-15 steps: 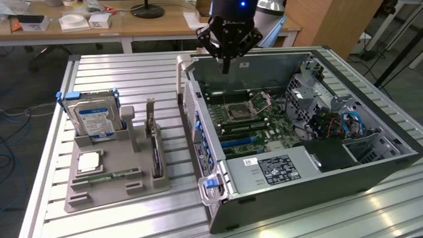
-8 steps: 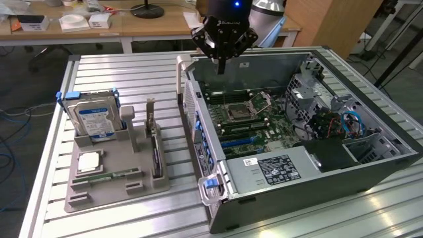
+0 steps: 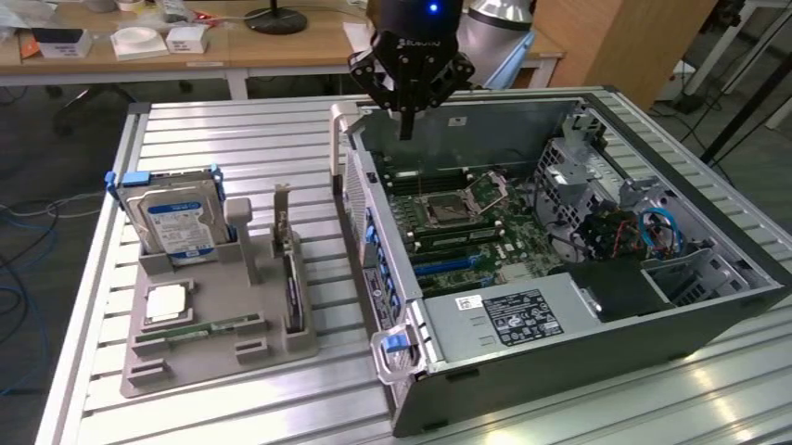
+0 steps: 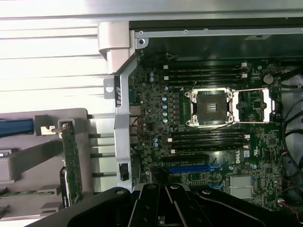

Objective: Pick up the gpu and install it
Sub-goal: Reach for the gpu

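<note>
One black gripper (image 3: 406, 128), clenched empty, at far edge of slatted metal bench (image 3: 210, 139); thin dark gpu card (image 3: 295, 297) nearer, toward exterior view's left, long axis far-to-near.

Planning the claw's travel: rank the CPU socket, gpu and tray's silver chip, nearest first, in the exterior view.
1. CPU socket, inside the case, near the claw.
2. gpu, upright in the tray, exterior view's left.
3. Silver chip, farther left on the tray.

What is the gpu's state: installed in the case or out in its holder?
Out. The gpu stands on edge in the gray holder beside the case; the blue slot is bare.
</note>
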Robot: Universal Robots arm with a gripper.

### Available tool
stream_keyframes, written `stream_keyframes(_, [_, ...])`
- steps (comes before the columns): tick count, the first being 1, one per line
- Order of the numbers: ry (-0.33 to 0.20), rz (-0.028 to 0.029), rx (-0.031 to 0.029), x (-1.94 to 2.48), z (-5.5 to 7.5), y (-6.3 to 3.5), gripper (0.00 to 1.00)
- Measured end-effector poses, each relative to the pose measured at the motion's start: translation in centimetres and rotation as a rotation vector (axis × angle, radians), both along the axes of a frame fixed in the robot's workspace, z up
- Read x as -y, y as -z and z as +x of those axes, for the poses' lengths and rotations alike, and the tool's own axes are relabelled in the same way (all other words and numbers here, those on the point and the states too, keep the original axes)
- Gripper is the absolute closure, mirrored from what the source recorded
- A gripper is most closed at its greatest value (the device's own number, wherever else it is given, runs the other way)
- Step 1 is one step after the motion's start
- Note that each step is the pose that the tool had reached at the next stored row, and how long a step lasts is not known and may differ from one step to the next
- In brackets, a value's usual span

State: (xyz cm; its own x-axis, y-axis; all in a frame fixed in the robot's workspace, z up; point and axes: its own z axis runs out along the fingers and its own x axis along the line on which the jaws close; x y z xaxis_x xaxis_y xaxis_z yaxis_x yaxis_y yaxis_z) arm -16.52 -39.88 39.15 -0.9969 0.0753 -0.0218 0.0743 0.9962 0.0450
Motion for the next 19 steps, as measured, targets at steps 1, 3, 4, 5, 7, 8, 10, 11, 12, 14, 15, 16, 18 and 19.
stream_keyframes(1, [0.0,0.0001,-0.0001,0.0,-0.1,0.01,0.89])
stream_keyframes(3, [0.0,0.0001,-0.0003,0.0,-0.3,0.02,0.89])
stream_keyframes(4, [0.0,0.0,-0.0005,0.0,-0.4,0.02,0.89])
stream_keyframes(5, [0.0,0.0,-0.0006,0.0,-0.5,0.03,0.89])
stream_keyframes(7, [0.0,0.0,-0.0008,0.0,-0.7,0.04,0.89])
stream_keyframes(8, [0.0,0.0,-0.001,0.0,-0.8,0.05,0.89])
stream_keyframes(10, [0.0,0.0,-0.0013,0.0,-1.0,0.06,0.89])
stream_keyframes(11, [0.0,0.0,-0.0014,0.0,-1.1,0.07,0.89])
stream_keyframes(12, [0.0,0.0,-0.0016,0.0,-1.2,0.07,0.89])
stream_keyframes(14, [0.0,0.0,-0.0019,0.0,-1.5,0.09,0.89])
stream_keyframes(15, [0.0,0.0,-0.002,0.0,-1.6,0.1,0.89])
stream_keyframes(16, [0.0,0.0,-0.0023,0.0,-1.7,0.1,0.89])
stream_keyframes(18, [0.0,0.0,-0.0027,0.0,-1.9,0.11,0.89])
stream_keyframes(19, [0.0,0.0,-0.0027,0.0,-2.0,0.13,0.89])
